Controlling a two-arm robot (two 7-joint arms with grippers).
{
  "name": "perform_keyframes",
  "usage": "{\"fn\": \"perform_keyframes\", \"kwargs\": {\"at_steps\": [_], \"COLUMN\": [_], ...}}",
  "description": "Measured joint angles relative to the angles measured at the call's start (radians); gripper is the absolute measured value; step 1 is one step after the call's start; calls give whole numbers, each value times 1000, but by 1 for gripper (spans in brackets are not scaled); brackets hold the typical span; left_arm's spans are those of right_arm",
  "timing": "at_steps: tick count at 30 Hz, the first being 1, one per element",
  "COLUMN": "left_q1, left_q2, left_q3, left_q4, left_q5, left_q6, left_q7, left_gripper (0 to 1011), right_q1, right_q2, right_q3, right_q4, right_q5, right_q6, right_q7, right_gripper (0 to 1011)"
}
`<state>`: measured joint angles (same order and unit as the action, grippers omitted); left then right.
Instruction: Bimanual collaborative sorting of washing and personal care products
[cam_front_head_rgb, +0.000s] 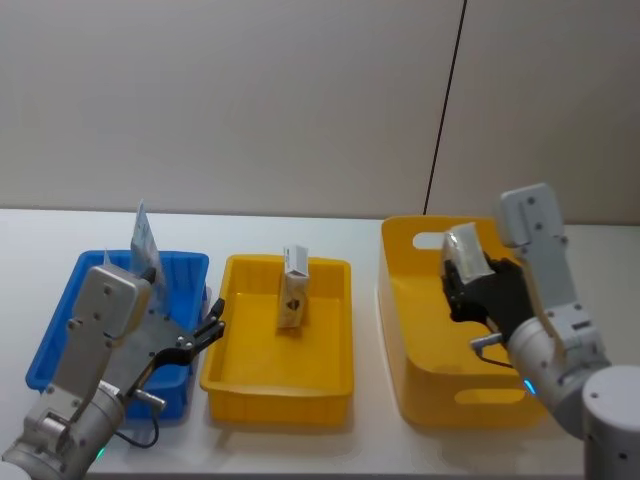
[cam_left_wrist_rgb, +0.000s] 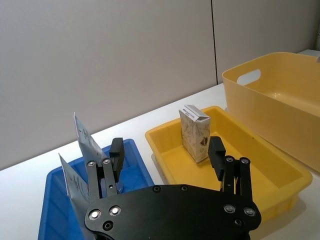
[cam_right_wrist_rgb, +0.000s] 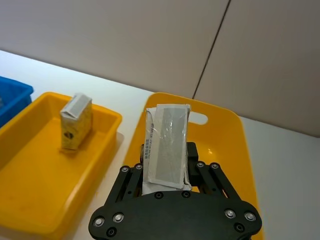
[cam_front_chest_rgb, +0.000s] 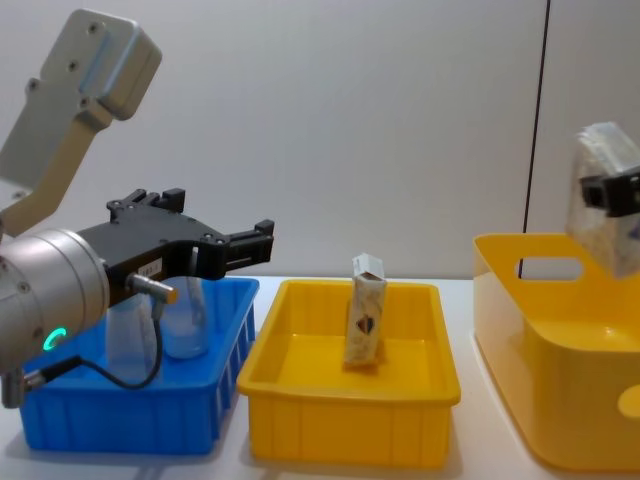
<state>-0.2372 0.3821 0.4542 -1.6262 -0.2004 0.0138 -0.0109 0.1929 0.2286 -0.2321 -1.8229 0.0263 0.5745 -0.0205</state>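
Note:
My right gripper (cam_front_head_rgb: 468, 285) (cam_right_wrist_rgb: 167, 152) (cam_front_chest_rgb: 612, 192) is opening around a pale flat tube (cam_front_head_rgb: 465, 250) (cam_right_wrist_rgb: 167, 142) (cam_front_chest_rgb: 600, 160) above the deep yellow bin (cam_front_head_rgb: 440, 400). A beige-white carton (cam_front_head_rgb: 293, 290) (cam_left_wrist_rgb: 196, 132) (cam_right_wrist_rgb: 76, 122) (cam_front_chest_rgb: 366, 310) with a dark emblem stands upright in the shallow yellow tray (cam_front_head_rgb: 270, 385). Two pale tubes (cam_front_head_rgb: 143, 240) (cam_left_wrist_rgb: 82, 137) (cam_front_chest_rgb: 185, 320) stand in the blue tray (cam_front_head_rgb: 60, 330). My left gripper (cam_front_head_rgb: 212, 322) (cam_left_wrist_rgb: 166, 155) (cam_front_chest_rgb: 218, 215) hangs open and holds nothing, over the blue tray's edge nearest the yellow tray.
The three containers stand in a row on a white table (cam_front_head_rgb: 300, 230), with the blue tray on the left, the shallow yellow tray in the middle and the bin on the right. A grey wall (cam_front_head_rgb: 250, 100) rises right behind them.

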Motion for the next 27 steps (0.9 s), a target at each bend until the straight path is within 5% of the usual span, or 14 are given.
{"fn": "perform_keyframes", "kwargs": {"at_steps": [5,15,22,27], "left_q1": [0,0,0,1], "left_q2": [0,0,0,-2], "left_q3": [0,0,0,-2], "left_q4": [0,0,0,0], "left_q5": [0,0,0,2], "left_q6": [0,0,0,4], "left_q7": [0,0,0,3], "left_gripper": [1001,1001,1001,1001], "right_q1": [-22,-40,-52,-63], "right_q2": [2,1,9,20], "right_q3": [41,97,123,131], "right_q4": [-12,1,22,35], "right_q5": [19,60,82,87], "right_q6": [1,-32,-103,-180], "right_q7": [-1,29,69,103], "right_gripper": [395,723,946,1004]}}
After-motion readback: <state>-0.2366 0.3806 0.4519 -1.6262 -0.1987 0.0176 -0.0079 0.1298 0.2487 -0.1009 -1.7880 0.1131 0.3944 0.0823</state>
